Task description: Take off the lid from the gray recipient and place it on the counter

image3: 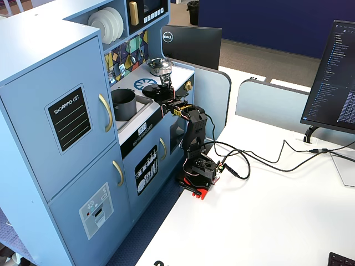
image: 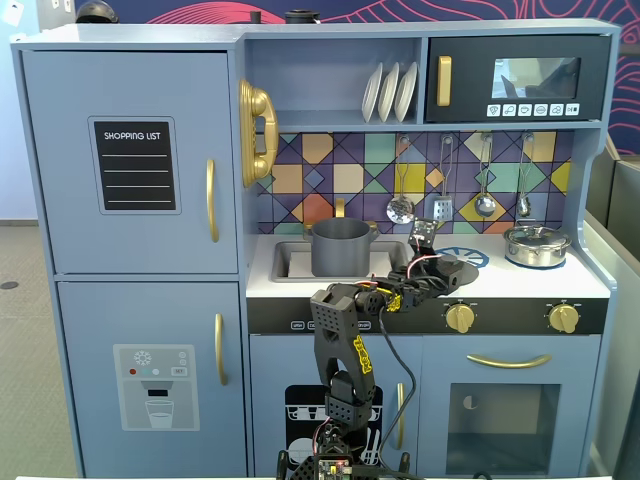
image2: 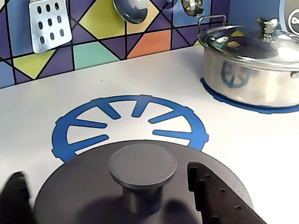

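The dark gray lid [image2: 142,161] lies flat on the pale counter [image2: 37,107], its far edge over part of a blue burner mark [image2: 126,119]. My gripper [image2: 106,175] is open just above it. The two black fingers stand wide on either side of the centre knob, and neither touches it. The left finger [image2: 16,196] is blurred. The gray recipient [image: 340,248] stands uncovered in the sink basin, to the left of my arm in a fixed view; it also appears as the gray recipient [image3: 123,104] beside the arm.
A shiny silver pot [image2: 247,70] with its own lid sits on a second burner mark at the right. A slotted spatula [image2: 49,21] and spoons hang on the tiled back wall. Two gold knobs line the counter's front edge [image: 460,317].
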